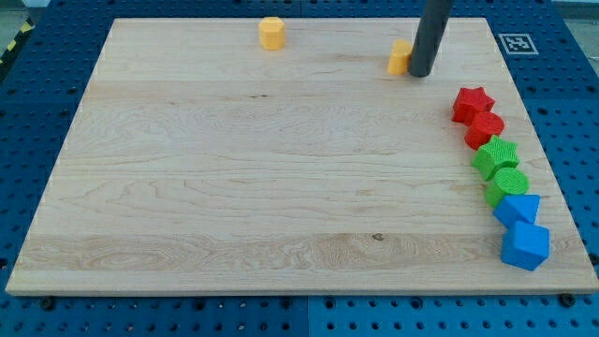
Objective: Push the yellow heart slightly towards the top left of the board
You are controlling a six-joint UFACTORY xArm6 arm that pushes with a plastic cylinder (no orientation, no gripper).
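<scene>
A pale wooden board [281, 178] with visible grain fills most of the view. Beneath and around it lies a blue perforated surface [37, 94], dotted with regular rows of holes. At the view's top right, 1 black-and-white square marker [518, 43] sits just beside the board's corner. Black-and-yellow striped tape [11, 47] crosses the top left. The light is even.

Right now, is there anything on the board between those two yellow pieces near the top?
No. In the camera view, only bare wood lies between the yellow block and the yellow heart. My tip touches the heart's right side.
</scene>
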